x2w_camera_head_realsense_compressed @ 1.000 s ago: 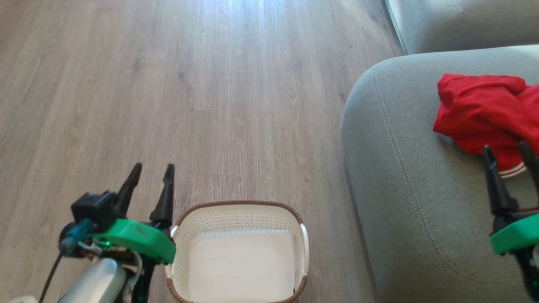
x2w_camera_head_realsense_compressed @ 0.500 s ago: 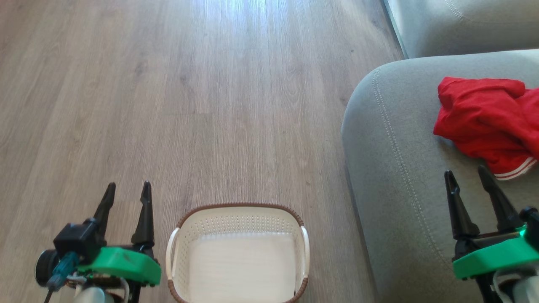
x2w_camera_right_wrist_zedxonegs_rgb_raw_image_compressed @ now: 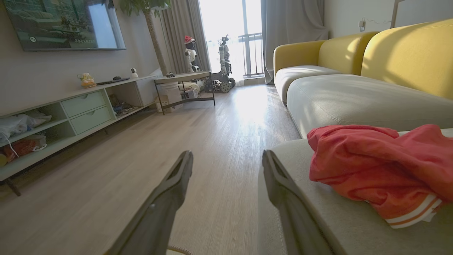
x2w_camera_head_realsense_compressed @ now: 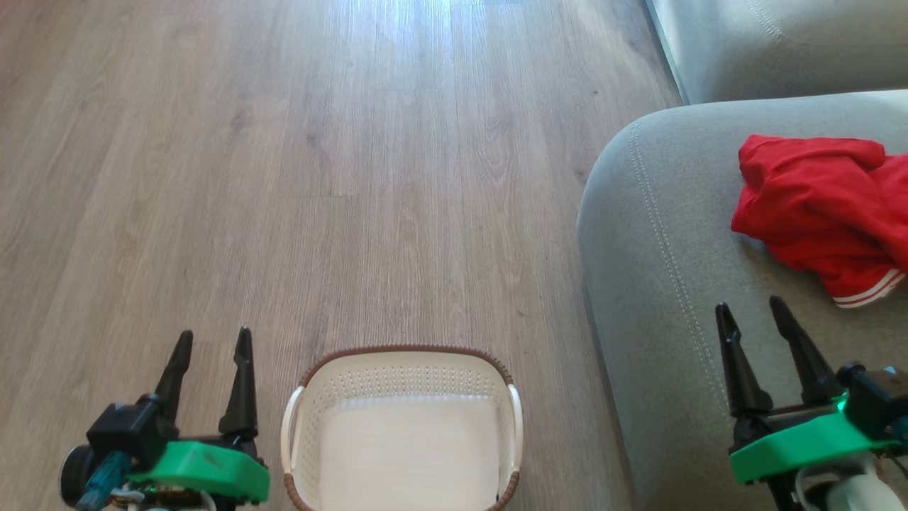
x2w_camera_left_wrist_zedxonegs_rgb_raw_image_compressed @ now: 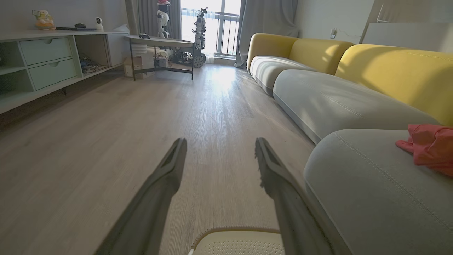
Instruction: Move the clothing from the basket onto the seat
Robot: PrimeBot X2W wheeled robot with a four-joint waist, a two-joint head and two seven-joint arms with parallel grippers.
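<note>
The red clothing (x2w_camera_head_realsense_compressed: 823, 209) lies crumpled on the grey seat (x2w_camera_head_realsense_compressed: 660, 284), its white-striped trim toward me; it also shows in the right wrist view (x2w_camera_right_wrist_zedxonegs_rgb_raw_image_compressed: 375, 166) and the left wrist view (x2w_camera_left_wrist_zedxonegs_rgb_raw_image_compressed: 428, 148). The white basket (x2w_camera_head_realsense_compressed: 403, 369) with a brown rim stands on the floor at the bottom centre, nothing inside it. My right gripper (x2w_camera_head_realsense_compressed: 753, 306) is open above the seat, short of the clothing and holding nothing. My left gripper (x2w_camera_head_realsense_compressed: 214, 335) is open over the floor, left of the basket.
Wood floor (x2w_camera_head_realsense_compressed: 319, 177) stretches ahead. A second grey cushion (x2w_camera_head_realsense_compressed: 780, 42) lies beyond the seat, with yellow backrests (x2w_camera_left_wrist_zedxonegs_rgb_raw_image_compressed: 396, 67). Far off stand a low cabinet (x2w_camera_right_wrist_zedxonegs_rgb_raw_image_compressed: 81, 106), a side table (x2w_camera_right_wrist_zedxonegs_rgb_raw_image_compressed: 184, 78) and two small robots (x2w_camera_left_wrist_zedxonegs_rgb_raw_image_compressed: 198, 24) by the window.
My right gripper has drawn back from the clothing toward me and to the left, leaving the garment on the seat. My left gripper has also pulled back. The camera shifted slightly.
</note>
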